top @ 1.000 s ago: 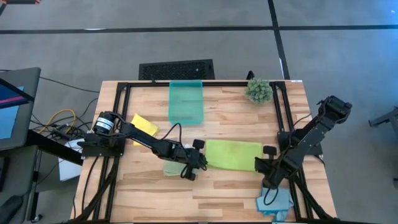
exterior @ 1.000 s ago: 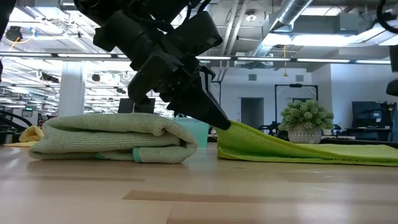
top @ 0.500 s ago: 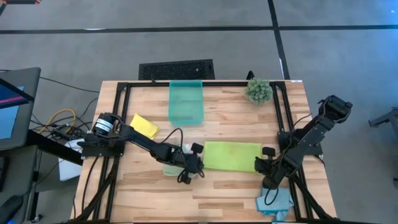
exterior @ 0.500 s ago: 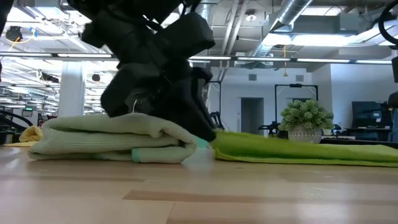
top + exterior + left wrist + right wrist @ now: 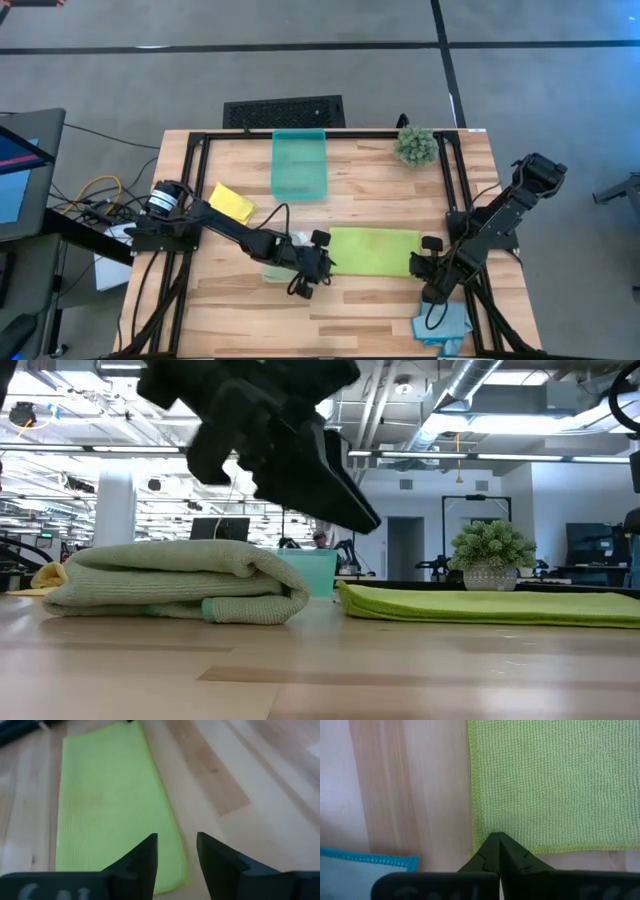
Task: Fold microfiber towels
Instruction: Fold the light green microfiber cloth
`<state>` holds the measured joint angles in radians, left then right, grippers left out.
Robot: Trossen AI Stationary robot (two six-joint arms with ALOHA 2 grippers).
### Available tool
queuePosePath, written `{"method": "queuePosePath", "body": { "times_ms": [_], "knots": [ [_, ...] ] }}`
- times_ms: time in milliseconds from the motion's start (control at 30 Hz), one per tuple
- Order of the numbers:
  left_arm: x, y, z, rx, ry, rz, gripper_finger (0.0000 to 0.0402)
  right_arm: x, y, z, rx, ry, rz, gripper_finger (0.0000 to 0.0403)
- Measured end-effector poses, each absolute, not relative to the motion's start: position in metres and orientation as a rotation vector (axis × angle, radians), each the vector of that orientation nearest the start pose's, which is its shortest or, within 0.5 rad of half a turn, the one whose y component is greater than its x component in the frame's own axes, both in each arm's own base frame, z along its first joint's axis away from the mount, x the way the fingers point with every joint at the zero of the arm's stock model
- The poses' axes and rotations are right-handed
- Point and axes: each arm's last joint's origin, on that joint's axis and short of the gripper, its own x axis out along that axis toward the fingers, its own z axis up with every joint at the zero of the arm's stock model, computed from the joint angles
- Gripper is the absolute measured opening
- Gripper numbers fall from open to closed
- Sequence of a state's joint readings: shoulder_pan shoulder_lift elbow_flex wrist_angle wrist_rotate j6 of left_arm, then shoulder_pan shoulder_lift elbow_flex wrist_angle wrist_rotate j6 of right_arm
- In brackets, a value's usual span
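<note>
A lime green towel (image 5: 372, 250) lies flat in the middle of the table, also seen in the low view (image 5: 480, 605). My left gripper (image 5: 311, 265) hangs open just above its left end (image 5: 170, 870) and touches nothing. A folded pale green towel (image 5: 180, 580) rests on the table under my left arm. My right gripper (image 5: 497, 842) is shut at the lime towel's near right corner. A yellow towel (image 5: 232, 203) lies at the left. A light blue towel (image 5: 442, 325) lies at the near right edge. My right gripper has its shut fingertips on the lime green towel's near edge (image 5: 512, 847), close to the right corner. The fingers come steeply from above. The towel lies flat on the table around them. One layer or several, I cannot tell.
A translucent teal bin (image 5: 300, 165) stands at the far middle and a small spiky plant (image 5: 415, 145) at the far right. Black frame rails (image 5: 195, 200) run along the table's left, far and right sides. Bare wood shows along the near edge.
My left gripper has opened and let go of the lime green towel's left end, then risen and drawn back a little toward the table's left. That end, held up a second ago, has dropped and now lies flat.
</note>
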<state>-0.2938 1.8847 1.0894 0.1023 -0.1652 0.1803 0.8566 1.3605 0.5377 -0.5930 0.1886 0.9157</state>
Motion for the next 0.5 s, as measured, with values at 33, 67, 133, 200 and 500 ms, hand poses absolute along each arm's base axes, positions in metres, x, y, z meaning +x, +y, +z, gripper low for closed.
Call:
{"method": "queuePosePath", "body": {
  "times_ms": [33,67,133,200,500],
  "knots": [
    [0.374,-0.105,0.158,0.319,0.669,-0.175,0.0117,0.129,0.140,0.128,0.056,1.327,-0.055,0.0018],
    [0.374,-0.102,0.157,0.312,0.667,-0.165,0.0113,0.129,0.140,0.128,0.056,1.329,-0.055,0.0018],
    [0.374,-0.097,0.154,0.301,0.651,-0.151,0.0104,0.128,0.141,0.130,0.049,1.334,-0.052,0.0013],
    [0.375,-0.093,0.153,0.287,0.616,-0.138,0.0098,0.127,0.143,0.132,0.030,1.355,-0.055,0.0009],
    [0.385,-0.074,0.127,0.251,0.615,-0.018,0.0086,0.124,0.146,0.134,0.062,1.391,-0.070,0.0016]
  ]
}}
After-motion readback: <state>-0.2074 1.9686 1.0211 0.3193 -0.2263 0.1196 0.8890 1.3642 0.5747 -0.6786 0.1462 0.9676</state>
